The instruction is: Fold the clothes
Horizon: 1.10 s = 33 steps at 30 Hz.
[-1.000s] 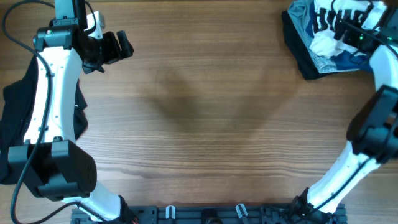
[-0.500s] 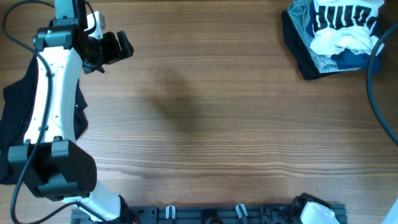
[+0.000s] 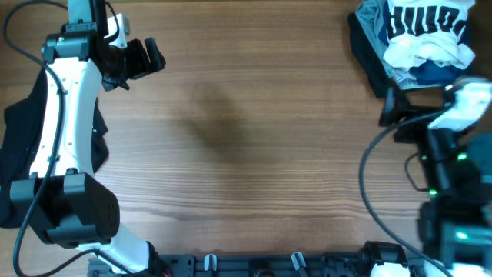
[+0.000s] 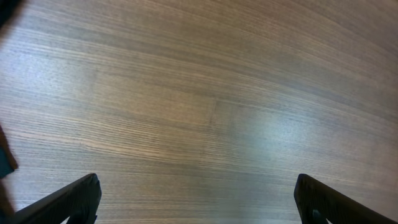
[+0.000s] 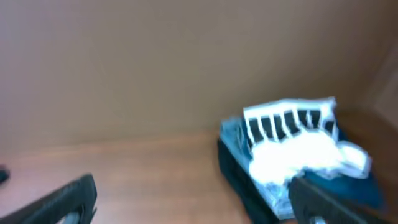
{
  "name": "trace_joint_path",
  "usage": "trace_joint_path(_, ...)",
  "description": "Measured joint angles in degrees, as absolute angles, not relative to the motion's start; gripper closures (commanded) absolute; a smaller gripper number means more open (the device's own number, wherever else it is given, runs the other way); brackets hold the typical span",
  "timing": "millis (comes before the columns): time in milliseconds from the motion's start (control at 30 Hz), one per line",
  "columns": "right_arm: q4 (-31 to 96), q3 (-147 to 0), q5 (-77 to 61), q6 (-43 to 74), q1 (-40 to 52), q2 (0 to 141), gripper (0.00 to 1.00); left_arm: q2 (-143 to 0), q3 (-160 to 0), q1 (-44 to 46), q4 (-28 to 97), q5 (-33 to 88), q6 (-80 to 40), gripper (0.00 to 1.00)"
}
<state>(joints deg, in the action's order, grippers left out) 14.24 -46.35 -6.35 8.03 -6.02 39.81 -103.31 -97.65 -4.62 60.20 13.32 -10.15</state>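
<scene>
Right hand (image 3: 392, 114) drawn back from the clothes pile (image 3: 407, 54), spread open and empty.

A second ago it lay on the crumpled white T-shirt (image 3: 427, 35) at the far right corner of the desk (image 3: 254, 154). Now it hangs just short of the pile's near edge. In the right wrist view its fingers stand wide apart with nothing between them (image 5: 193, 205), so the shirt has been let go, not lifted, and no fold has begun. The T-shirt (image 5: 298, 143), block print uppermost, sits bunched on darker garments (image 3: 369, 61), ahead of the hand and clear of it. At the far left the left hand (image 3: 142, 60) has not moved; it too is open over bare wood (image 4: 199, 205). The black garment (image 3: 15, 146) lies limp at the left edge beneath that arm. Drawing further back from the shirt looks like the next move.
</scene>
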Motion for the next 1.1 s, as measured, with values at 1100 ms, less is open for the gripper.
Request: trace_joint_path(1100, -0.3, -0.4, -3.7, 4.4, 1.7, 3.1, 0.0, -103.4, -97.6, -4.6, 60.2, 13.3, -10.2, 0.0)
